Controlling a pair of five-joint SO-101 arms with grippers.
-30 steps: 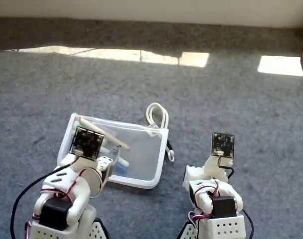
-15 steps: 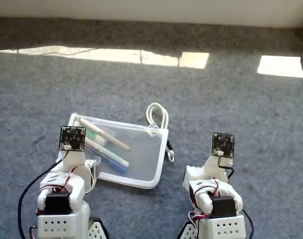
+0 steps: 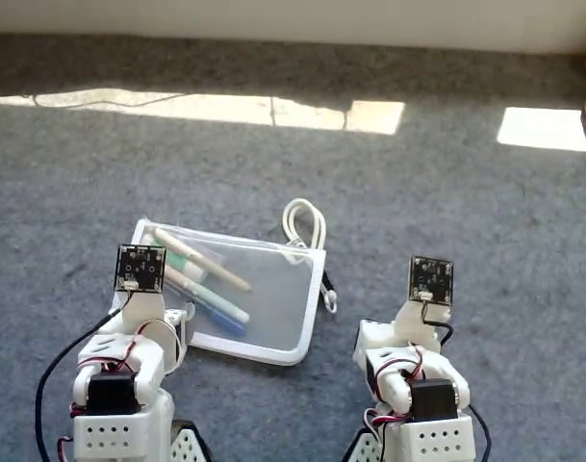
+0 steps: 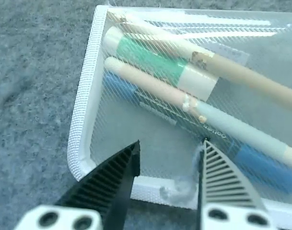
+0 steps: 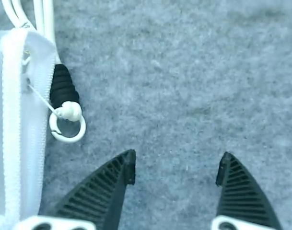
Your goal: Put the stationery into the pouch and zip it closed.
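Grey carpeted surface (image 3: pixel 446 212), sun patches along the far edge. Pouch (image 3: pixel 273 313) lies flat between the two arms, closer to the left one, long axis running across the arms' front and a little skewed. Pens (image 3: pixel 201 265) are inside it, lying roughly along that axis.

Left claw (image 4: pixel 169 143) hangs partly open, holding nothing, over the pouch's near corner, pens just beyond its tips.

Right claw (image 5: pixel 178 153) is wide open and holding nothing, over bare carpet.

Key relation: the zip edge is the pouch's long far edge, away from the arms. The pull (image 5: pixel 64 91) with its ring (image 5: pixel 66 129) lies on the carpet just beside the pouch's right end, near the cord loop (image 3: pixel 302 223). It sits just ahead of the right claw and off toward the pouch side, not between the jaws. The right arm is clearly nearer to it.

Can't tell whether the zip is fully closed. If it isn't, the right claw probably takes the pull while the left pins the pouch.
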